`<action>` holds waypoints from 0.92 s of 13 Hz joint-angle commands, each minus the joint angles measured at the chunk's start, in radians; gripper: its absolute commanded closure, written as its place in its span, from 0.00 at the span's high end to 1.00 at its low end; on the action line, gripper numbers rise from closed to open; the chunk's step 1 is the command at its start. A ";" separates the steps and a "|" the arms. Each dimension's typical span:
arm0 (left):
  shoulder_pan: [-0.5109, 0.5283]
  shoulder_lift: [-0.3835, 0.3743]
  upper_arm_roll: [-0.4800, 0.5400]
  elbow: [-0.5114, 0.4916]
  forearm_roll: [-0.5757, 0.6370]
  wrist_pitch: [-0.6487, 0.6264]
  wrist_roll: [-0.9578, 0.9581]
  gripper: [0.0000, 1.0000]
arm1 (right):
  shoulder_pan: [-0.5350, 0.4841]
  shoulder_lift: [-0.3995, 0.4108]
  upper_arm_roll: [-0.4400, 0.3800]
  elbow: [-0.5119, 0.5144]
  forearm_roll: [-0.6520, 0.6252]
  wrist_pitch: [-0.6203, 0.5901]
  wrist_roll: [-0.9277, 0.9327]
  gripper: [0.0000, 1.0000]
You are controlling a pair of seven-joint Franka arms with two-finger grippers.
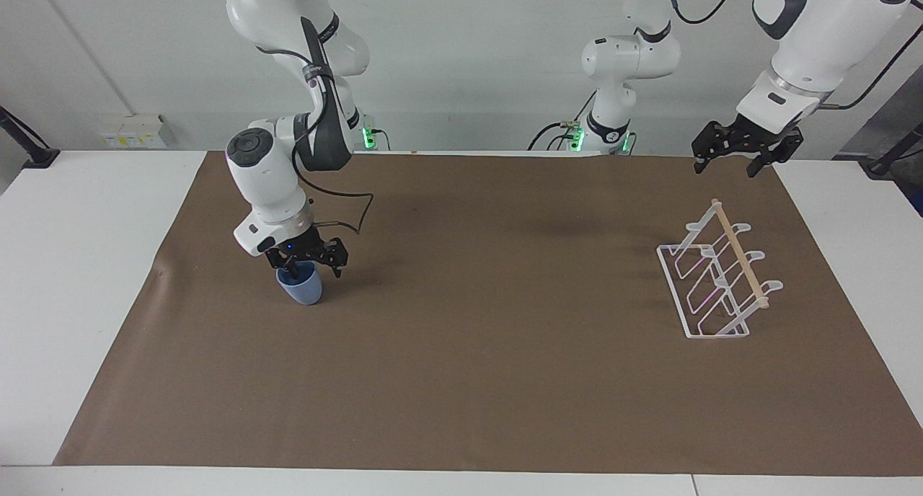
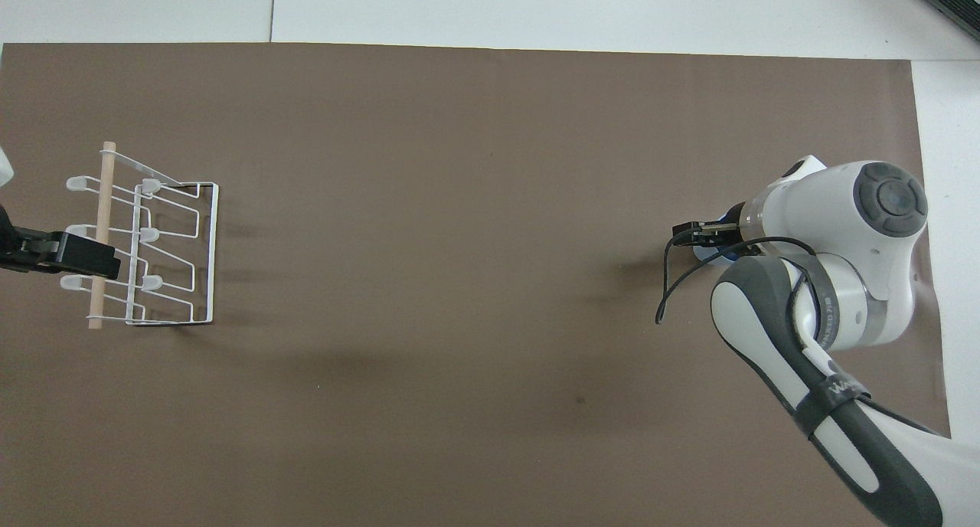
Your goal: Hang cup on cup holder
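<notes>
Reaching down at our right arm's end of the table, the right gripper sits at the rim of the light-blue cup, one finger dipped inside the mouth and the other outside the wall, starting to close on the rim. The cup stands upright on the brown mat, inside the mat's edge at that end, with white table past that edge.

Our left gripper hangs in the air with its fingers spread wide and nothing between them, over the mat near its edge at the left arm's end. The white wire cup holder with its wooden rod stands on the mat near that end, its prongs bare. Between cup and cup holder the middle of the mat gives broad open room, and a wide strip of mat also lies free on the side farther from us.

From overhead, our right arm's wrist covers nearly all of the cup, leaving a sliver of blue; the facing view shows the fingers at the rim. Overhead also puts the left gripper across the rod, while the facing view shows it well above the holder, touching nothing.
</notes>
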 commanded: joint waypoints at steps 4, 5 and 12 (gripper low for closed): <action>-0.023 -0.064 -0.005 -0.082 -0.024 -0.028 -0.272 1.00 | -0.003 -0.012 0.005 -0.017 0.005 0.020 -0.028 0.22; -0.021 -0.066 -0.004 -0.082 -0.051 -0.030 -0.326 1.00 | -0.005 -0.012 0.003 -0.017 0.003 0.020 -0.057 0.10; -0.018 -0.072 -0.002 -0.094 -0.111 -0.027 -0.443 1.00 | -0.012 -0.012 0.003 -0.014 0.003 0.003 -0.156 0.00</action>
